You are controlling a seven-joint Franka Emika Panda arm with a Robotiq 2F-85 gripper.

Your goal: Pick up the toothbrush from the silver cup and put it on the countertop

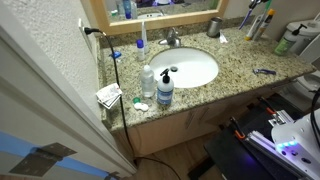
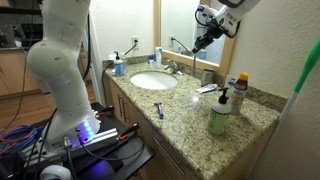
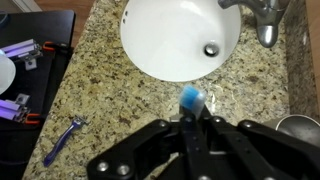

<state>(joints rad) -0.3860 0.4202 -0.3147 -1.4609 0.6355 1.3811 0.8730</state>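
Gripper [image 3: 195, 128] pinches the toothbrush [image 3: 192, 98] above the speckled granite counter [image 3: 100, 90]. A white sink [image 3: 160, 40] is set in it, under a mirror [image 2: 180, 15].

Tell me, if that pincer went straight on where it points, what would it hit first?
Probably the countertop beside the sink, with the held toothbrush touching first; depth is unclear.

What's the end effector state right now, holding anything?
End effector: closed, holding the toothbrush, whose blue head sticks out past the fingertips.
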